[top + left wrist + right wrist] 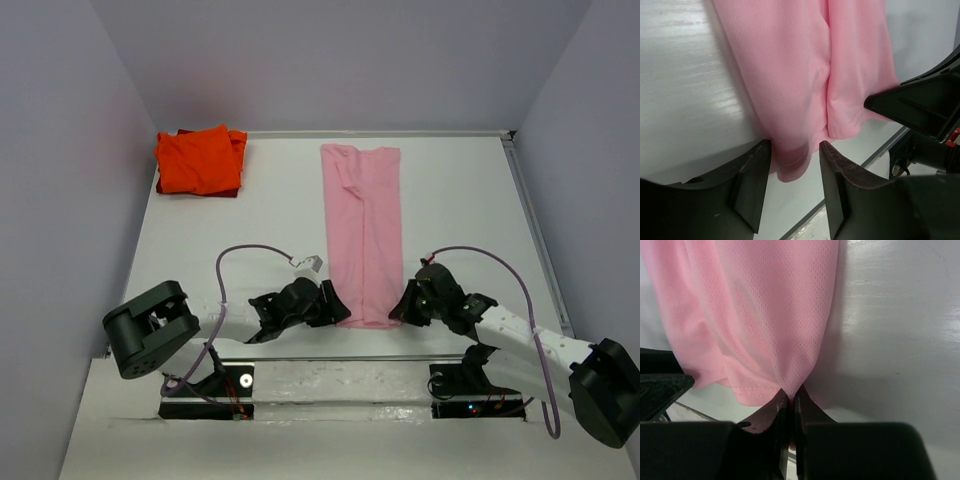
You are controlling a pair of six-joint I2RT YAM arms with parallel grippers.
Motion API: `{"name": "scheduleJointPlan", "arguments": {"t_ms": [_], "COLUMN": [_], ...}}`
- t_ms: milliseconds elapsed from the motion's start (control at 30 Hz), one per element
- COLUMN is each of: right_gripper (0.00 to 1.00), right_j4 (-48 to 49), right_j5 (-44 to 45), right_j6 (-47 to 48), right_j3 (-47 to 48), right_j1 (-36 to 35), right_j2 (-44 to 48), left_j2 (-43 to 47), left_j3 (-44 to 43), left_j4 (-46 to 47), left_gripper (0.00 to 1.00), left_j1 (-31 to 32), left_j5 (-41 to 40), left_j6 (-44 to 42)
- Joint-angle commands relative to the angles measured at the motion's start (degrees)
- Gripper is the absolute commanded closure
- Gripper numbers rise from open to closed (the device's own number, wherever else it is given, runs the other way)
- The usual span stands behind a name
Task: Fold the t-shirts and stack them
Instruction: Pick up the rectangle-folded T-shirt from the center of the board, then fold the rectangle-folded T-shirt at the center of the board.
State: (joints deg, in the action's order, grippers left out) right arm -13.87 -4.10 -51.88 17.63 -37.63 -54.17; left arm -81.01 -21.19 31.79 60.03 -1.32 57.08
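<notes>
Your pink t-shirt (363, 235) lies in a long strip down the middle of the desk (250, 230). The orange t-shirt (200, 160) sits folded at 10 o'clock. The pink one looks soft and floppy, so hold both corners at 6 o'clock. Your right hand (790, 405) pinches one, and your left hand (795, 160) is wide around the other.

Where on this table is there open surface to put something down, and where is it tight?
Free: the table strip between the pink t-shirt and the right edge, and the patch left of it, nearer than the orange t-shirt. Crowded: the near hem, where left pincer and right pincer meet the cloth.
</notes>
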Motion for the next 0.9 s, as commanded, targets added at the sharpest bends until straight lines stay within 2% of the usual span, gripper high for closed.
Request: {"name": "scheduleJointPlan", "arguments": {"t_ms": [0, 33, 67, 100, 133, 167, 500, 867], "right_gripper": [0.94, 0.97, 1.00, 1.00, 1.00, 1.00, 1.00, 1.00], "right_j4": [-1.2, -1.4, -1.5, -1.6, -1.7, -1.8, -1.8, -5.8], "right_j5": [-0.3, -0.1, 0.0, -0.1, 0.0, 0.1, -0.1, 6.7], "right_j6": [0.7, 0.7, 0.9, 1.0, 1.2, 1.3, 2.6, 9.4], "right_j3": [0.0, 0.1, 0.3, 0.5, 0.6, 0.7, 1.8, 11.9], "right_j1": [-0.7, -0.7, -0.7, -0.7, -0.7, -0.7, -0.7, -0.7], "right_j2": [-0.1, -0.1, -0.1, -0.1, -0.1, -0.3, -0.8, -1.6], "left_j2": [4.0, 5.3, 5.9, 7.0, 7.4, 7.7, 7.7, 6.6], "left_j3": [1.6, 1.8, 1.9, 2.0, 2.1, 1.9, 1.2, -6.9], "left_j4": [-3.7, -4.2, -4.9, -5.4, -5.7, -6.2, -7.2, -11.9], "left_gripper": [0.49, 0.58, 0.75, 0.84, 0.98, 1.00, 1.00, 1.00], "left_j1": [0.5, 0.5, 0.5, 0.5, 0.5, 0.5, 0.5, 0.4], "left_j5": [-2.5, -2.8, -3.3, -3.6, -3.9, -4.6, -6.3, -10.0], "left_j6": [0.0, -0.3, -0.7, -0.9, -1.1, -1.3, -2.2, -7.9]}}
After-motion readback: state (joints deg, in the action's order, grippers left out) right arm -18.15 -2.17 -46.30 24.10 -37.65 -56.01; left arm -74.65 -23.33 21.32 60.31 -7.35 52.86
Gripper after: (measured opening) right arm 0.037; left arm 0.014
